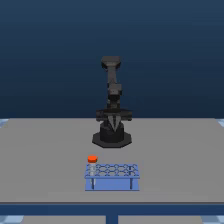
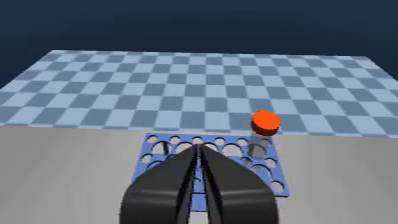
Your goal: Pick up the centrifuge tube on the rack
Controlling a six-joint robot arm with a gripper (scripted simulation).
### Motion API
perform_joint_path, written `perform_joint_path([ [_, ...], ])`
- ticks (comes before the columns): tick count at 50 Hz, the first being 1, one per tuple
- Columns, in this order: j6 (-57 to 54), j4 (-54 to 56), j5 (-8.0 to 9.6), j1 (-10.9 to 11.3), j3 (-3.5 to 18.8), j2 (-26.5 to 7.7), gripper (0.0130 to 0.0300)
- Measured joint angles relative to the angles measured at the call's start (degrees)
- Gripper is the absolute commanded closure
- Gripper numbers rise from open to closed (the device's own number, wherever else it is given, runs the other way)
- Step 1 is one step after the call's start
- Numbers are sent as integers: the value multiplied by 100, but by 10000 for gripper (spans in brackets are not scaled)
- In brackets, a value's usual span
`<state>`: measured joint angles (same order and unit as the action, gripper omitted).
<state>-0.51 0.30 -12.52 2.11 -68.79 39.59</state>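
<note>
**Scene inventory: arm, rack, one tube**

Item 1, the rack (image 1: 112,176). You have a small blue rack on thin dark legs, standing on the grey table (image 1: 45,160) in front of the arm's black base (image 1: 112,137). Its top plate carries rows of round holes. In the wrist view the rack (image 2: 155,150) lies partly under the gripper's fingers.

Item 2, the centrifuge tube (image 1: 92,167). You find it standing upright in a hole at the rack's corner on the exterior view's left, on the side away from the base. Its orange-red cap sits just above the top plate; the pale body below is hard to make out. In the wrist view the tube (image 2: 264,127) stands at a corner of the rack, apart from the fingers.

Item 3, the gripper (image 2: 199,146). Your two dark fingers (image 2: 164,185) lie pressed together, tips meeting with only a thin seam between them, and they hold nothing. The tips point over the rack's holes, beside the tube but not touching it.

Item 4, the arm (image 1: 112,82). It rises upright above the base.

Item 5, the floor (image 2: 195,85). A blue checkered floor extends beyond the table edge.
</note>
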Motion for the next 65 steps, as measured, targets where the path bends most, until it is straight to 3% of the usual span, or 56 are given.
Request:
perform_joint_path([
  [1,0,0,0,0,0,0,130],
  [38,125,-149,-3,-29,18,-34,130],
  [65,1197,-1405,-46,-316,196,-349,130],
])
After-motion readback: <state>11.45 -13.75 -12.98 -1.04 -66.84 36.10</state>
